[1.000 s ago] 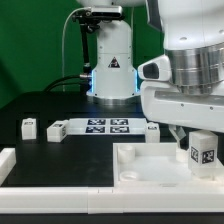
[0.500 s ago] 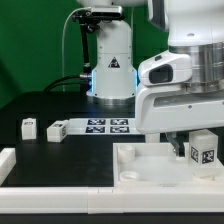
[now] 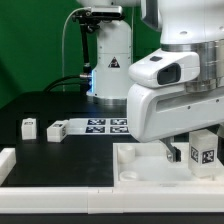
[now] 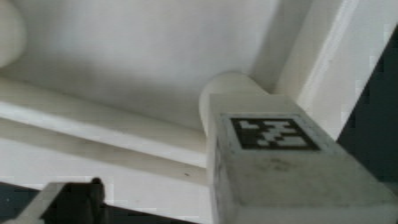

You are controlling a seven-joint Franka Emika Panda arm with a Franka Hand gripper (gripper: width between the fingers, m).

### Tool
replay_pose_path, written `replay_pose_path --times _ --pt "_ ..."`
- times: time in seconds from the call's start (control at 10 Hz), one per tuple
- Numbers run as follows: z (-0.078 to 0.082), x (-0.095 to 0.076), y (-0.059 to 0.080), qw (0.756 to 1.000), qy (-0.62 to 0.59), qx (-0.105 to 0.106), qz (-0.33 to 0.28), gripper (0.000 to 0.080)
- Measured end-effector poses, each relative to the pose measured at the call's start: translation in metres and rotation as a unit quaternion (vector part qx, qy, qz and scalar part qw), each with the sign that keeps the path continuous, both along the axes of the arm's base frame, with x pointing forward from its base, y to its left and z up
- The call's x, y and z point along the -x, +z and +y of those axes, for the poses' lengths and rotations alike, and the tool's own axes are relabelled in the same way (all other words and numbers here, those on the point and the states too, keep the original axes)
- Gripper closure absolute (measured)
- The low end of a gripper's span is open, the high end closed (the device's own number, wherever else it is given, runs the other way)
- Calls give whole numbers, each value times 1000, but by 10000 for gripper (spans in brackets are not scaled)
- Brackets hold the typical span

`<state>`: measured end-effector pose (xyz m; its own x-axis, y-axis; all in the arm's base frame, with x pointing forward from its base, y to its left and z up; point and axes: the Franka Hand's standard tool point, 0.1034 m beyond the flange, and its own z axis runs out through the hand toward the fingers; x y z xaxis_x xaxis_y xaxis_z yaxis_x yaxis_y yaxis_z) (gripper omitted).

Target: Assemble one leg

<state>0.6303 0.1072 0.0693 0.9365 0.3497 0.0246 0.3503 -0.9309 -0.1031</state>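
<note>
Since half a second ago, the arm's bulky white wrist housing (image 3: 175, 85) has swung toward the exterior view's left and now covers the near end of the marker board (image 3: 105, 126). The leg (image 3: 203, 150) has stayed where it was. It stands upright on the white panel (image 3: 150, 172), close to the exterior view's right edge, with its square black-and-white tag facing the camera.

In the wrist view the leg (image 4: 267, 150) fills the lower right. Its far end is set into an inside corner where the panel's raised walls (image 4: 107, 110) meet. The gripper (image 3: 180, 151) hangs just beside the leg under the housing. One dark finger (image 4: 71, 205) shows, with a strip of white panel between it and the leg. The other finger is hidden, but the jaws are open and do not grip the leg.

There is little open room near the leg, with the housing above it, the panel's walls around its foot and the frame edge close by. The black table (image 3: 70, 150) is roomier toward the exterior view's left. Two spare legs (image 3: 28, 127) sit well apart from the panel there, one of them (image 3: 57, 129) just beside the marker board's end. A white block (image 3: 7, 160) lies at the left edge — a low white bar (image 3: 60, 195) runs along the front.

Behind the table is a green backdrop (image 3: 30, 50). The arm's base column (image 3: 111, 50) carries a black triangular warning sign (image 3: 111, 65). No lettering can be read on it or anywhere else; the only other markings are the fiducial tags.
</note>
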Motion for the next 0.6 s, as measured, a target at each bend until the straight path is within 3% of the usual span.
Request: replay_pose_path --times 0.2,0.3,0.6 --pt "0 0 0 1000 0 0 0 422" --pt "0 0 0 1000 0 0 0 509" --pt "0 0 0 1000 -22 0 3 509"
